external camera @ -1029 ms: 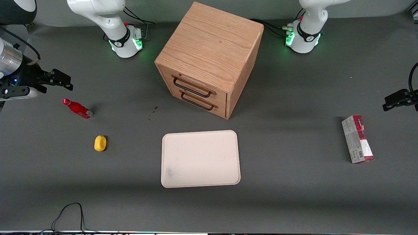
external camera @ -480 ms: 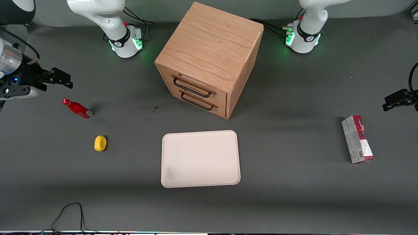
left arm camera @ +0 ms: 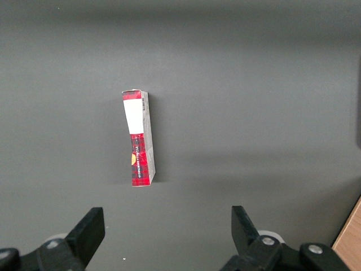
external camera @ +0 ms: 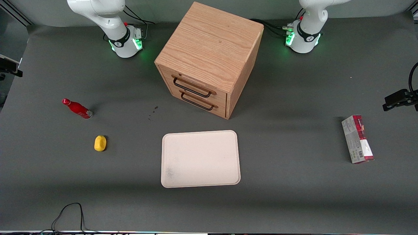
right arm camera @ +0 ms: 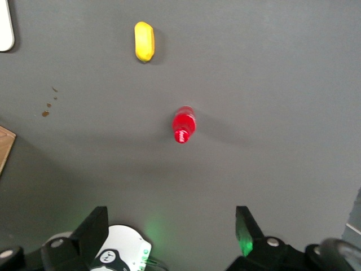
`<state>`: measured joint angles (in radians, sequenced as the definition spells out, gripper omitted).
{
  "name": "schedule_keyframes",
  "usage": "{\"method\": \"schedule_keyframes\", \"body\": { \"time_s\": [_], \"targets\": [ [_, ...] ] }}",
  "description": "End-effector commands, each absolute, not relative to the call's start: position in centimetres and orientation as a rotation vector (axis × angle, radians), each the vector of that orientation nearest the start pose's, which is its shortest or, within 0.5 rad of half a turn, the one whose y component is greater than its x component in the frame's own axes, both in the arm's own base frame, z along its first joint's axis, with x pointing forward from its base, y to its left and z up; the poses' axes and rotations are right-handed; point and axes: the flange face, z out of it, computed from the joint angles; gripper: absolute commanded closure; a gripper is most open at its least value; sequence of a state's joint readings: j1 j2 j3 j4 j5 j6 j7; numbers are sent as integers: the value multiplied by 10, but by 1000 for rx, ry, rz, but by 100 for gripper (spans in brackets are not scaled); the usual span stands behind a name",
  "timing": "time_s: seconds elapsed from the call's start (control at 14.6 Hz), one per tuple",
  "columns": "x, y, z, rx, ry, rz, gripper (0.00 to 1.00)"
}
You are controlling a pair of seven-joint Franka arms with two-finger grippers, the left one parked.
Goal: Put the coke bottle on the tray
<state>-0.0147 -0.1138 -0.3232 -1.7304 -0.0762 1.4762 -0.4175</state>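
The coke bottle (external camera: pixel 77 108), small, red and red-capped, stands on the grey table toward the working arm's end; in the right wrist view the coke bottle (right arm camera: pixel 183 125) is seen from above. The cream-white tray (external camera: pixel 200 159) lies flat nearer the front camera than the wooden cabinet, and one corner of the tray (right arm camera: pixel 4 25) shows in the right wrist view. My gripper (right arm camera: pixel 171 226) hangs high above the table, well clear of the bottle. It is open wide with nothing between its fingers. Only a sliver of my gripper shows at the front view's edge.
A yellow lemon-like object (external camera: pixel 100 143) lies near the bottle, closer to the front camera. A wooden two-drawer cabinet (external camera: pixel 209 58) stands mid-table. A red-and-grey carton (external camera: pixel 357 138) lies toward the parked arm's end. The working arm's base (external camera: pixel 125 42) glows green.
The working arm's wrist and gripper have drawn almost wholly out of the front view at the working arm's end. The bottle, tray and other objects have not moved.
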Motion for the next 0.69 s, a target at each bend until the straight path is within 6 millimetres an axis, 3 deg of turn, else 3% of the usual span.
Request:
{"method": "schedule_keyframes", "body": {
  "time_s": [0.0, 0.34, 0.41, 0.62],
  "targets": [
    [467, -174, 609, -3131, -180, 230, 0],
    [444, -172, 610, -3121, -165, 196, 0],
    [434, -173, 598, -3139, -179, 177, 0],
    [416, -170, 534, -3156, -179, 73, 1]
  ]
}}
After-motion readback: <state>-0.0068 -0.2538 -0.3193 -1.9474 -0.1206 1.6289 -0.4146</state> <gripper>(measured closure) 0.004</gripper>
